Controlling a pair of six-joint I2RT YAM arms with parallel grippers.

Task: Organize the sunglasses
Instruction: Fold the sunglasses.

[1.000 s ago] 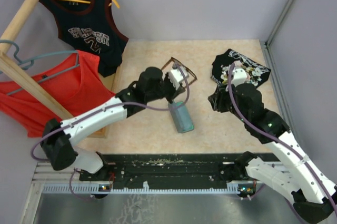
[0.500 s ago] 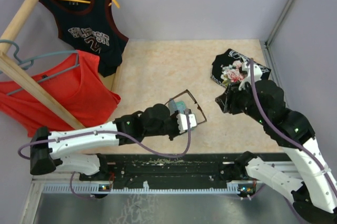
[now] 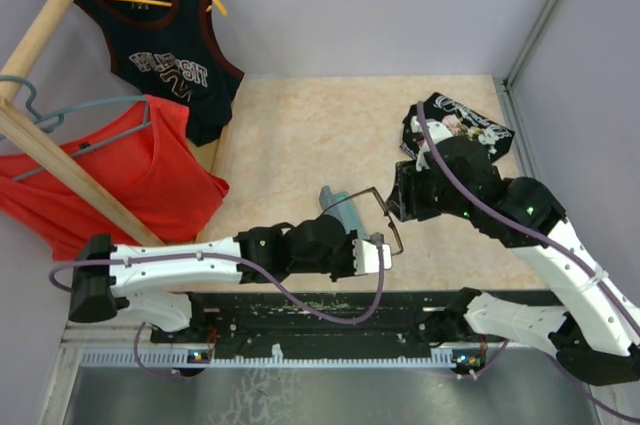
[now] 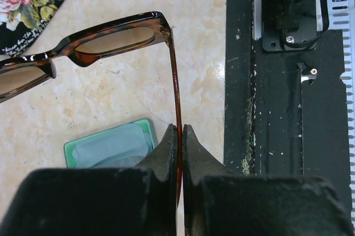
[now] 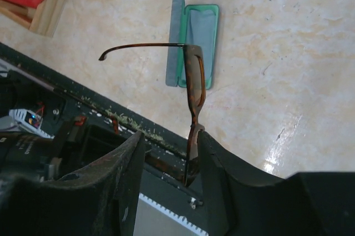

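Much smooth, marble-like beige table lies free toward the far wall. A black rail runs along its near edge. One oblong case lies open, teal inside. The left gripper pinches one slim temple of the brown sunglasses, lifted near the case. The right gripper stands partly open, with the frame's end between its fingers.

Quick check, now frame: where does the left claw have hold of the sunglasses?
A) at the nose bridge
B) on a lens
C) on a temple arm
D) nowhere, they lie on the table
C: the left wrist view shows the left claw shut on one slim temple arm of the sunglasses, which it holds above the table.
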